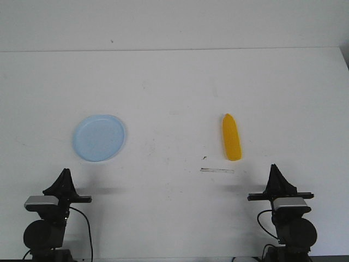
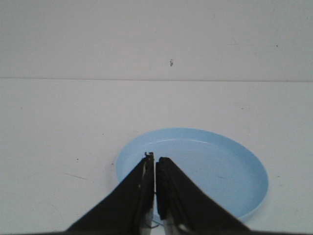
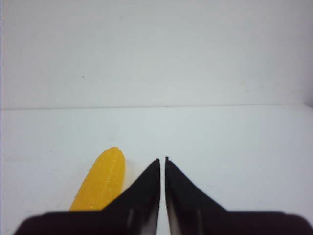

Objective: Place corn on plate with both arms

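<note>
The right gripper [image 1: 274,168] is sitting low at the bottom right of the front view, its two black fingers [image 3: 146,188] pressed nearly together with only a hairline slit between them, clenched on nothing. The left gripper [image 1: 65,172] is mirroring it at the bottom left, likewise closed and empty.

Moving outward from the right fingertips, the corn [image 1: 231,137] is lying on the white table [image 1: 174,82] just up and to the left of them in the front view, right of centre. Its long axis is running almost straight up the frame, the tapered tip pointing away from the robot, the blunt end nearest the gripper. The right arm is plainly the nearer one, so I judge the reach falling to it, with the jaws needing to open first.

The plate [image 1: 99,137] is resting bare at centre left, well apart from the corn, directly ahead of the left gripper.
</note>
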You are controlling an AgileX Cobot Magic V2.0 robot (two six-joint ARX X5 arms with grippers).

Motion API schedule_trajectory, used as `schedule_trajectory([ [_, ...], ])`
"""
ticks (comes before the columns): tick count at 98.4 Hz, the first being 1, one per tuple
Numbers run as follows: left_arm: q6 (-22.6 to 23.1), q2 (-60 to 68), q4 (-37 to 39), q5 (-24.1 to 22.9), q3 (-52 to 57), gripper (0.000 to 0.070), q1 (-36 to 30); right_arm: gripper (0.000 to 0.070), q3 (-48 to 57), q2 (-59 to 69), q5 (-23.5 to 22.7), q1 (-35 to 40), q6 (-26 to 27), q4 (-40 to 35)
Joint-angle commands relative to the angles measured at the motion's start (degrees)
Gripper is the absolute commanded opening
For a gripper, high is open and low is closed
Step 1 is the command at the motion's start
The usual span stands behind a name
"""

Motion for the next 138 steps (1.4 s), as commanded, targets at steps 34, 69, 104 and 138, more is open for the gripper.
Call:
schedule_trajectory([
  [34, -4.2, -0.1, 5.7, 0.0, -0.9, 0.0001, 0.0, 0.0016, -0.1, 0.1, 0.1, 0.1, -0.1, 0.7],
  [69, -4.2, 0.0, 5.0, 0.0, 6.5, 0.0001, 0.0, 0.0016, -0.1, 0.1, 0.1, 0.1, -0.1, 0.7],
  [104, -4.2, 6.1, 3.9, -1.3, 21.0, 0.0001, 0.0, 0.0016, -0.1, 0.1, 0.1, 0.1, -0.1, 0.7],
  [138, -4.3, 28.5, -3.5, -4.2, 38.8, 0.0001, 0.0, 0.0016, -0.1, 0.1, 0.1, 0.1, -0.1, 0.7],
])
